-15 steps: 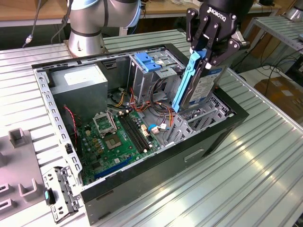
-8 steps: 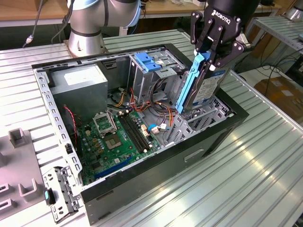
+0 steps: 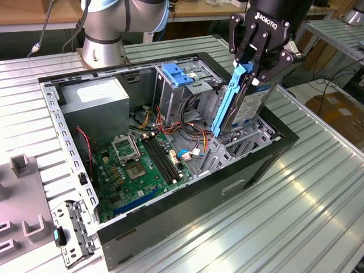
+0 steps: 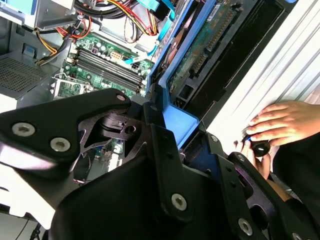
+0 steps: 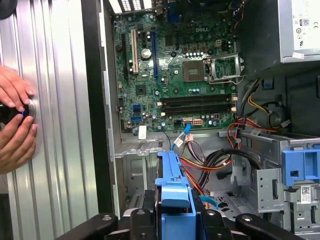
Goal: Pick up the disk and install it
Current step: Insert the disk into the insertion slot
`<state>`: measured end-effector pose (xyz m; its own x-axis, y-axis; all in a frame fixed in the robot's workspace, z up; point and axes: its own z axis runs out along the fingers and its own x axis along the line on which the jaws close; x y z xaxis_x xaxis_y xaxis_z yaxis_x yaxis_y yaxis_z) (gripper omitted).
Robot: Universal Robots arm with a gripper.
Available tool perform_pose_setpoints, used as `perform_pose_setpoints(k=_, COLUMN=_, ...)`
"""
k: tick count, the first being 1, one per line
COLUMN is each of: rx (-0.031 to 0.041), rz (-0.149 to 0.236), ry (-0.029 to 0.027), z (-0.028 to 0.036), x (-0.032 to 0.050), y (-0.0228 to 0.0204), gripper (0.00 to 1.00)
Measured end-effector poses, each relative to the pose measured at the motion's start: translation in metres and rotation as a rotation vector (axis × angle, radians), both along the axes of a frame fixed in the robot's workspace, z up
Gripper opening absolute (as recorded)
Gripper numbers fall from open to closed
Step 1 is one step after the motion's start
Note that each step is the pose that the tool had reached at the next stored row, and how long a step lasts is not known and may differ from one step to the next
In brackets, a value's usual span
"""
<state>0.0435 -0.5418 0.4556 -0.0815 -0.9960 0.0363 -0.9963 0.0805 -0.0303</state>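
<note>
Hand [image 3: 254,73] is clamped on the disk [image 3: 245,108]; you hold it by its upper edge, between the blue rails. Disk stands on end, leaning a little, at the upper right of the exterior view. Its lower end is down inside the computer case [image 3: 170,222], at the bay by the end wall. Whether that end touches the bay floor, you cannot tell.

Step in hand, by my reading: the install. The pick is done; the seating is not shown as finished. It calls for rails kept square to the bay guides and a straight push along the disk's long axis, no twist.

Edges and room:
- Drive cage [image 3: 182,79] with its blue handle stands just beside the disk, toward the exterior view's left. The case wall is close on the other side, so it is tight both ways.
- Loose cables [image 3: 187,122] lie near the bay mouth, a likely snag.
- Open room is above.
- Person's fingers [image 5: 15,95] rest on the worktop [image 3: 318,216] just outside the case. Mind them.
</note>
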Motion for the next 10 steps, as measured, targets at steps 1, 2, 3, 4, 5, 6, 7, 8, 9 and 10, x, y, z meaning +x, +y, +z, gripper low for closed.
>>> perform_pose_setpoints(k=1, rx=-0.0005, rz=0.0, ry=0.0001, z=0.0, x=0.0, y=-0.0004, gripper=0.37)
perform_pose_setpoints(k=2, rx=-0.0009, rz=0.0, ry=0.0, z=-0.0002, x=0.0, y=-0.0007, gripper=0.37)
perform_pose_setpoints(k=3, rx=-0.0014, rz=0.0, ry=0.0001, z=-0.0002, x=0.0001, y=-0.0009, gripper=0.37)
perform_pose_setpoints(k=4, rx=-0.0018, rz=0.0, ry=0.0, z=-0.0004, x=0.0004, y=-0.0016, gripper=0.37)
perform_pose_setpoints(k=5, rx=-0.0021, rz=0.0, ry=0.0, z=-0.0006, x=0.0006, y=-0.0019, gripper=0.37)
perform_pose_setpoints(k=6, rx=-0.0023, rz=0.0, ry=-0.0001, z=-0.0008, x=0.0015, y=-0.0023, gripper=0.37)
perform_pose_setpoints(k=7, rx=-0.0026, rz=0.001, ry=0.0, z=-0.0009, x=0.002, y=-0.0026, gripper=0.37)
perform_pose_setpoints(k=8, rx=-0.0025, rz=0.004, ry=0.0001, z=-0.001, x=0.0021, y=-0.0027, gripper=0.37)
perform_pose_setpoints(k=9, rx=-0.0026, rz=0.009, ry=0.0, z=-0.0011, x=0.0022, y=-0.0028, gripper=0.37)
perform_pose_setpoints(k=10, rx=-0.0025, rz=0.011, ry=0.0, z=-0.0012, x=0.0023, y=-0.0031, gripper=0.37)
